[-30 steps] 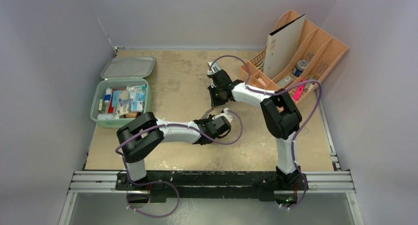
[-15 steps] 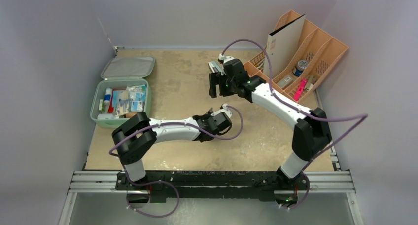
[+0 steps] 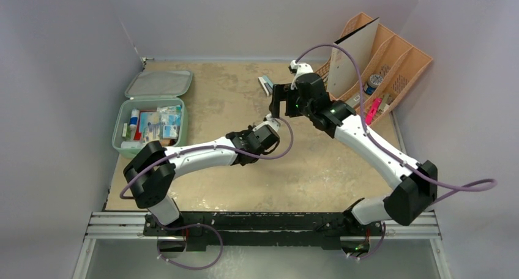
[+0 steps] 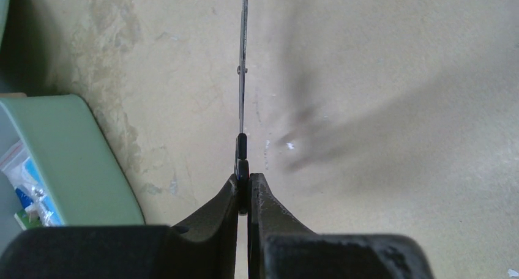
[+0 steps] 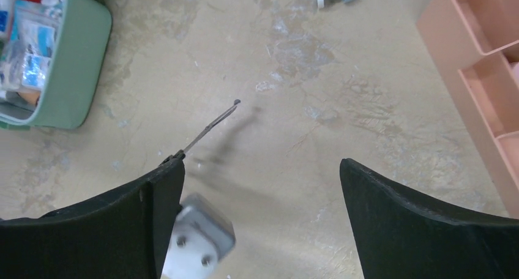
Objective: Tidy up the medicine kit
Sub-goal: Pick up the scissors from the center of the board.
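From above, your medicine kit sits lid-open at the far left of the table. Left wrist: your left gripper is pinched tight on a thin metal tool. Right wrist: your right gripper gapes wide, holding nothing.

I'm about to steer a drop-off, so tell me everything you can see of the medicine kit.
The medicine kit is a mint-green clamshell case with rounded corners; the shell looks semi-rigid. It lies open at the far left of the table, close to the left wall. Its lid is folded flat behind the base, grey inside facing up. The base is crowded: a small white bottle, clear packets and a flat box. It rests flat on the table; nothing grips it.
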Tool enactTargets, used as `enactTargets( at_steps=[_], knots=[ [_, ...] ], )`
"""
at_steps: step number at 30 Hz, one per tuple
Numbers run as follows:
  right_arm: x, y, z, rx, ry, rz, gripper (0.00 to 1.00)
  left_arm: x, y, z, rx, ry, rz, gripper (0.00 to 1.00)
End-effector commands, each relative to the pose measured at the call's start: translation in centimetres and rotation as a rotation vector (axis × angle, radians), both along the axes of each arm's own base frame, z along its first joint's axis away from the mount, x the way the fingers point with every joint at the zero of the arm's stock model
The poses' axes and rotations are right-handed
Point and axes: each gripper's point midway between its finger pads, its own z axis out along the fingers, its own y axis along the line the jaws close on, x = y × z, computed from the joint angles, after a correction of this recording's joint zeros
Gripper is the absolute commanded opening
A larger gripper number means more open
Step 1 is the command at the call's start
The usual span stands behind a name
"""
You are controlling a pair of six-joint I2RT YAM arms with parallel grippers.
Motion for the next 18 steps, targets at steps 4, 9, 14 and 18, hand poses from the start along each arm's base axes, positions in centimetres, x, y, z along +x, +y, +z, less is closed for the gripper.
enactTargets(
  at_steps=[4, 9, 14, 18],
  knots=[
    [-1.1, -2.0, 3.3, 0.039, -0.097, -0.054, 0.99, 3.1, 2.6, 6.3, -0.073, -0.117, 0.125, 0.00],
    [-1.4, -2.6, 3.3, 0.042, -0.111, -0.066, 0.99, 4.8, 5.2, 9.4, -0.074, -0.160, 0.186, 0.00],
    [-2.1, -1.9, 2.0, 0.070, -0.072, -0.034, 0.99, 6.3, 10.0, 12.2, -0.064, -0.182, 0.290, 0.00],
    [-2.6, -1.2, 1.0, 0.090, -0.043, -0.006, 0.99, 7.0, 14.0, 14.2, -0.001, -0.226, 0.350, 0.00]
  ],
)
